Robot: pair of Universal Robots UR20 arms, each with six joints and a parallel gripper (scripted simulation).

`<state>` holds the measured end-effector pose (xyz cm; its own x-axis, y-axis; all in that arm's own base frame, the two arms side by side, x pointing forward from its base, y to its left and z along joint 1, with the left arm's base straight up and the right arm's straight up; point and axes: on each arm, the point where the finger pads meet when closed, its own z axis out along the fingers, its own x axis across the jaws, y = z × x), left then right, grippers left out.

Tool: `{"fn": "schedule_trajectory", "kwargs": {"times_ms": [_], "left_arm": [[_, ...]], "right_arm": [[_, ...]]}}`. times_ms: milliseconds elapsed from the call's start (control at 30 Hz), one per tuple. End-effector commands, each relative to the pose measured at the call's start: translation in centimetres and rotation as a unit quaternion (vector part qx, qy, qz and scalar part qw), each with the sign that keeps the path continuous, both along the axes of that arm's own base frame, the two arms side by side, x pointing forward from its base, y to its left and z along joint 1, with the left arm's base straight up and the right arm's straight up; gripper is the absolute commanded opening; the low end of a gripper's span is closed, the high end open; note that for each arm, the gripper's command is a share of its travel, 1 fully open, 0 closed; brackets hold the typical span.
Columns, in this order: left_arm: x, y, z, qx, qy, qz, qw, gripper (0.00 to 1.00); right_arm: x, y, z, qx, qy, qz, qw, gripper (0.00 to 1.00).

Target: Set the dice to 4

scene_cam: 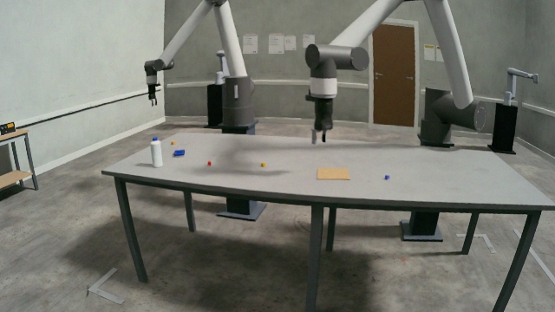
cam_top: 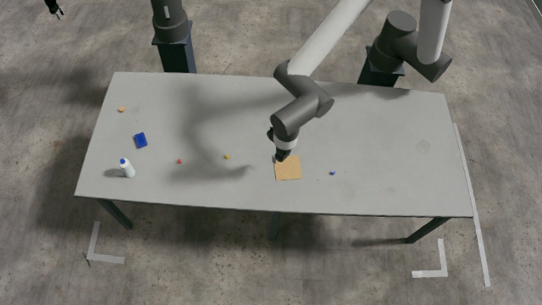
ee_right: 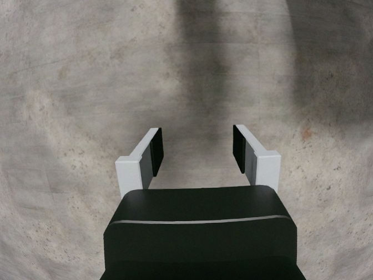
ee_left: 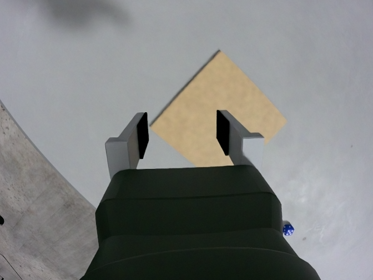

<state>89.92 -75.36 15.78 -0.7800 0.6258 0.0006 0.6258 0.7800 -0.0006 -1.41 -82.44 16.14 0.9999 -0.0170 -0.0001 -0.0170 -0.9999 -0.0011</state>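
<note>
On the grey table (cam_top: 381,127) (scene_cam: 286,186) (ee_left: 316,75), a white-pipped blue die (cam_top: 332,173) (scene_cam: 387,177) (ee_left: 288,229).

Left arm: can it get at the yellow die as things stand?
Probably yes. The left gripper is open, above the table near the mat. The yellow die has nothing touching or covering it, and I see no obstacle between them.

White bottle (cam_top: 128,169) (scene_cam: 156,153) with blue cap, upright on the tabletop (cam_top: 373,127) (scene_cam: 434,191) (ee_left: 325,75). Near it, a blue box (cam_top: 141,140) (scene_cam: 179,152); beyond that, a small orange disc (cam_top: 122,109) (scene_cam: 173,142). Brown door (scene_cam: 394,75) in the rear wall, paper sheets (scene_cam: 276,43) to one side.
</note>
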Motion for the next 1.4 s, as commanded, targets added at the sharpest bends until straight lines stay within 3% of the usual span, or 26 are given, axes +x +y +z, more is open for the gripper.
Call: {"fn": "schedule_trajectory", "kwargs": {"times_ms": [0,300,733,1367], "left_arm": [[-0.6,-5.3,0.0,0.0,0.0,0.011,1.0,1.0],[-2.6,-14.4,-0.4,0.0,0.0,0.029,1.0,1.0],[-5.1,-22.3,-0.7,0.0,0.0,0.044,0.999,1.0],[-6.6,-26.1,-0.9,0.0,0.0,0.052,0.999,1.0]], "right_arm": [[0.0,0.0,0.1,0.0,0.0,0.0,1.0,1.0],[0.0,0.0,0.1,0.0,0.0,0.0,1.0,1.0],[0.0,0.0,0.1,0.0,0.0,0.0,1.0,1.0],[0.0,0.0,0.1,0.0,0.0,0.0,1.0,1.0]]}}
